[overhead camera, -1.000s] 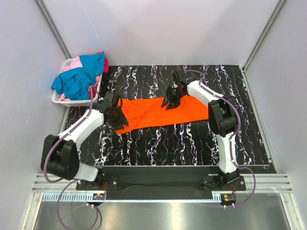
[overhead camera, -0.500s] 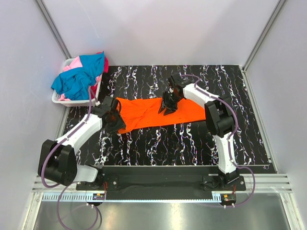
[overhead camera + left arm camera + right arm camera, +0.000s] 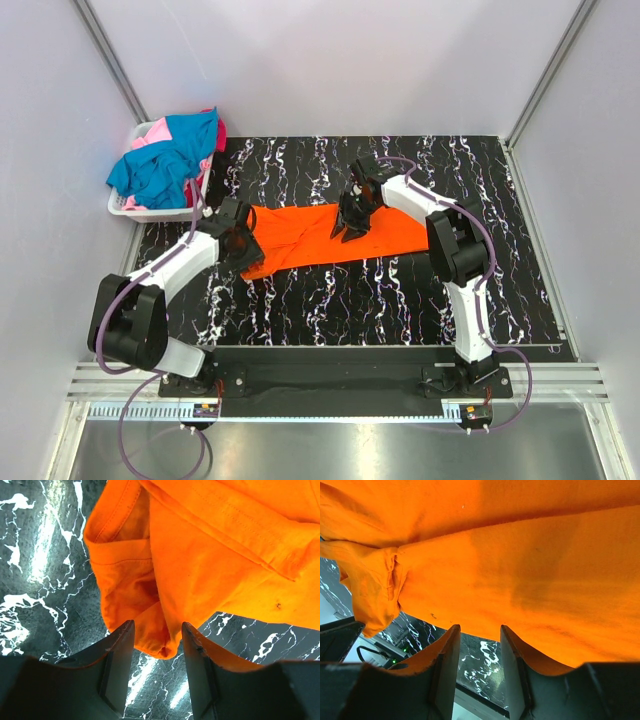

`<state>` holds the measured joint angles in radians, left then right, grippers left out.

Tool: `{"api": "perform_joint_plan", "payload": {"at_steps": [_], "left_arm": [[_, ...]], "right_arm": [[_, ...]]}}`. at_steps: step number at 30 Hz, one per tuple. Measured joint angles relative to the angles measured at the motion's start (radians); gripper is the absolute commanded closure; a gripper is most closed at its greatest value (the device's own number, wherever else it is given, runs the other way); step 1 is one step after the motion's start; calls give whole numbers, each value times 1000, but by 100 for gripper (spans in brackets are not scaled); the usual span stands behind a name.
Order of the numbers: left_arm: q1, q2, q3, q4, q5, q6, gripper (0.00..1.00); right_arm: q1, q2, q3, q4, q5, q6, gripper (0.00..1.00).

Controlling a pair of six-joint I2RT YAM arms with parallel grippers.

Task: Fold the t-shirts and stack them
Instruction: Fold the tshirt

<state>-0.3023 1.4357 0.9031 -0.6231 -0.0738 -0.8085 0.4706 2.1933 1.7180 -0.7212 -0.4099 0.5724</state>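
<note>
Compared with a second ago, the left pincer (image 3: 240,236) is seen with its fingers set wider apart. The elbow of the left arm (image 3: 170,270), swung out toward the lower left edge half a second ago, is drawn back in. The right pincer (image 3: 350,216) is found slightly lower than a second ago. The orange t-shirt (image 3: 330,232) is laid out much as before, a long strip across the middle of the black marbled desk (image 3: 400,300).

The left arm is stretched diagonally from the lower left of the overhead view, and its pincer is placed at the shirt's left end. The right arm (image 3: 455,245) is raised from the lower right and bent back toward the upper left, over the shirt's upper edge.

In the left wrist view the fingers are held apart, and a folded corner of orange cloth is seen loose between them, not squeezed. In the right wrist view the fingers are likewise parted, with bare desk shown between them and the cloth's edge at the tips; nothing is clamped.

A heap of t-shirts (image 3: 165,160), teal-blue, pink and red, is kept in the white slatted basket (image 3: 128,208) at upper left.
</note>
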Motion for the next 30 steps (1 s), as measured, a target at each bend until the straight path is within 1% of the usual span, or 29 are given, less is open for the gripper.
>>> {"api": "perform_joint_plan", "payload": {"at_steps": [2,3,5,6,8,13,20,25,30], "left_arm": [[1,0,0,5,4,0,59],[2,0,0,10,6,1,67],[3,0,0,14,9,0,77],[4,0,0,16,10,0,89],[6,0,0,18,13,3,99],[10,0,0,21,14,6,100],[18,2,0,19,5,6,100],[26,6,0,-15,-44,-5,100],[38,6,0,-53,-101,-24,100]], "right_arm": [[0,0,0,-3,0,0,55],[0,0,0,-5,1,0,55],[0,2,0,-9,2,0,55],[0,3,0,-10,4,0,56],[0,8,0,-13,8,0,57],[0,17,-6,-45,31,0,57],[-1,11,-63,-60,59,0,59],[0,8,-67,-70,75,1,61],[0,1,-67,-121,135,6,64]]}}
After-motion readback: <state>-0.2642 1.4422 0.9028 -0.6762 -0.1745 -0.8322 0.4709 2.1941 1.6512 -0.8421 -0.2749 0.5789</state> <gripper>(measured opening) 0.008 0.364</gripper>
